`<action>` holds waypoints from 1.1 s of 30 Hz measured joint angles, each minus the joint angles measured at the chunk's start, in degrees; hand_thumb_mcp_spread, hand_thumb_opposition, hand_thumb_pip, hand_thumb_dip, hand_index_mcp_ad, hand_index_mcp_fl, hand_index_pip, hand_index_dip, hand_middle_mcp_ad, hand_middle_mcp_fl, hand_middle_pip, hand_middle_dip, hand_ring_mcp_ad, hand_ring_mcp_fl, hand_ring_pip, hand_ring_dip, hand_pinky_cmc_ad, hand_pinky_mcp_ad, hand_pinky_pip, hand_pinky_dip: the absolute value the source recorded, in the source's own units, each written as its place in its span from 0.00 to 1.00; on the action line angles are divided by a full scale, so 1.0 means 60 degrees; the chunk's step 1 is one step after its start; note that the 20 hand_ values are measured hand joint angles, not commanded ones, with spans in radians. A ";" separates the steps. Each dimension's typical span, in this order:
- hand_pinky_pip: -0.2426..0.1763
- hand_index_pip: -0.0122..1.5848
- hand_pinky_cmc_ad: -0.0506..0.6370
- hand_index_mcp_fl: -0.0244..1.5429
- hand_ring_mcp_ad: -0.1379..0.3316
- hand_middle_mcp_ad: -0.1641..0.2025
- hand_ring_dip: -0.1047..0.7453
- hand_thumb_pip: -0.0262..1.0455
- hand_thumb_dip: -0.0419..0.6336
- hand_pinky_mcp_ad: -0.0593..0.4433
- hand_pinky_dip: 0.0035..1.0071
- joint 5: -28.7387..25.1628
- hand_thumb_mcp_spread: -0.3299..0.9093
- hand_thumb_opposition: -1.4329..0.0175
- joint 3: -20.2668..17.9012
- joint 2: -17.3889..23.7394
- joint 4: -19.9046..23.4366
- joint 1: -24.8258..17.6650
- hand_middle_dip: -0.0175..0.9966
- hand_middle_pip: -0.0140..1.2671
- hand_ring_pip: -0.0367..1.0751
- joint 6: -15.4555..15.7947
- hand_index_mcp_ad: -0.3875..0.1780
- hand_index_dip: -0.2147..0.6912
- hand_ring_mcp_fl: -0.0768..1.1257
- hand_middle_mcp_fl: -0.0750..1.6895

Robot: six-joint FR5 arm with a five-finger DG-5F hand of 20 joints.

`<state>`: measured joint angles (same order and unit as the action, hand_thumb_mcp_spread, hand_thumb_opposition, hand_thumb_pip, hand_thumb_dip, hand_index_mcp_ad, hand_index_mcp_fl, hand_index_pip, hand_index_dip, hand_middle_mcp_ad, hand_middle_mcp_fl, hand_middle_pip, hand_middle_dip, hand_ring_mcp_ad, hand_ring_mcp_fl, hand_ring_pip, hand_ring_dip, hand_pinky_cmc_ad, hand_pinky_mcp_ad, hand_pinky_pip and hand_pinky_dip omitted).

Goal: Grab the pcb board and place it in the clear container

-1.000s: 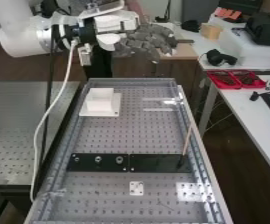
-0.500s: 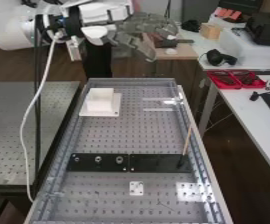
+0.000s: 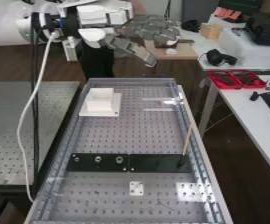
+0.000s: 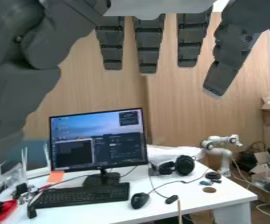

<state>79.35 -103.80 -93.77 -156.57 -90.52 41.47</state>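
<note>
Up by the bench's (image 3: pixel 106 135) far end | robot hand (image 3: pixel 145 34) raised | fingers (image 4: pixel 148 42) straight (spread apart)

The white arm (image 3: pixel 4 31) spans from high view's left, hand (image 3: pixel 149 29) raised, fingers (image 4: pixel 148 47) straight.

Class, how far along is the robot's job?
Nothing looks done: the hand is open and empty, by the bench. So nothing is in hand. Left: grasping the pcb board and placing it in the clear container, though I can't clearly identify either.
</note>
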 joint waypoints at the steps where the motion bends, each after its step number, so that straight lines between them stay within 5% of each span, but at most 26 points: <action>1: 0.32 0.06 0.88 0.10 0.76 0.68 0.18 0.22 0.14 0.89 0.58 0.0024 0.47 0.49 0.0019 0.0010 -0.0020 0.0054 0.19 0.13 0.14 0.0006 0.53 0.51 0.09 0.09; 33: 0.31 0.06 0.88 0.13 0.76 0.69 0.18 0.24 0.14 0.89 0.58 0.0159 0.48 0.49 0.0121 -0.0626 0.0277 0.0549 0.18 0.13 0.14 -0.0424 0.54 0.49 0.09 0.09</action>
<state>80.30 -103.07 -97.53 -154.91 -87.23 38.93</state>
